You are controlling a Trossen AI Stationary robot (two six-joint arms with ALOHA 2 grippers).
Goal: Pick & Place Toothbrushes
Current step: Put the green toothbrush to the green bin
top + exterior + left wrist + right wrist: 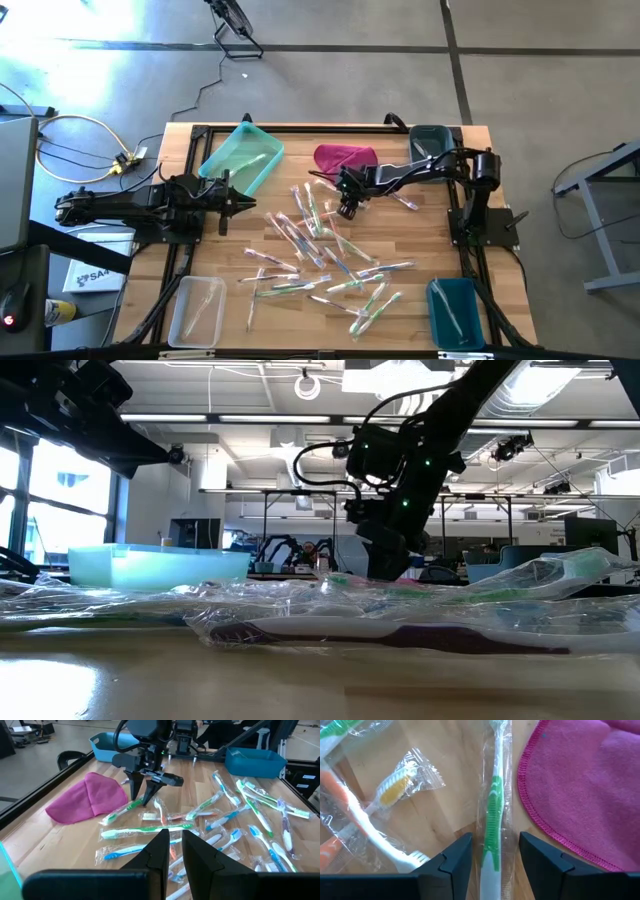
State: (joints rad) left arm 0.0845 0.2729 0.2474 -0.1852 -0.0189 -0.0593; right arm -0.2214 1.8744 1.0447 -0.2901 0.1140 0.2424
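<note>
Reaching down beside the pink cloth (pixel 345 157), the right gripper (pixel 491 855) has its fingers open around a green toothbrush (pixel 493 815), not gripping yet. Most toothbrushes (pixel 330 260) lie mid-counter; few are in the bins (pixel 242 157). The left gripper (pixel 171 851) waits at the left, fingers nearly closed, holding nothing.
</note>
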